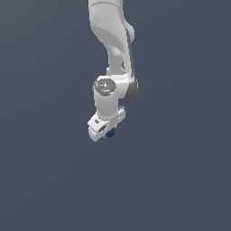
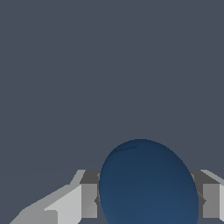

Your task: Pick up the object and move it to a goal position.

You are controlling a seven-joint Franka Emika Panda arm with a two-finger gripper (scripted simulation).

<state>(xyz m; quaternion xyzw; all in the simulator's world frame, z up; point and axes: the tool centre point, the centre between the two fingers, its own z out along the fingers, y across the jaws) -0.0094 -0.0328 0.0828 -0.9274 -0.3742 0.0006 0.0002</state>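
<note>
One white arm (image 1: 113,49) and one small dark blue ball (image 1: 110,132) are all that show against a plain slate-grey ground (image 1: 40,180). From the exterior view's left to its right, bare grey runs up to the arm at the middle, then bare grey again to the far edge, leaving wide room on both sides and below. The gripper (image 1: 107,131) hangs at the arm's lower end, and the wrist view shows its two grey fingers (image 2: 87,199) pressed against either side of the ball (image 2: 148,183), grasping it. No container shows.
</note>
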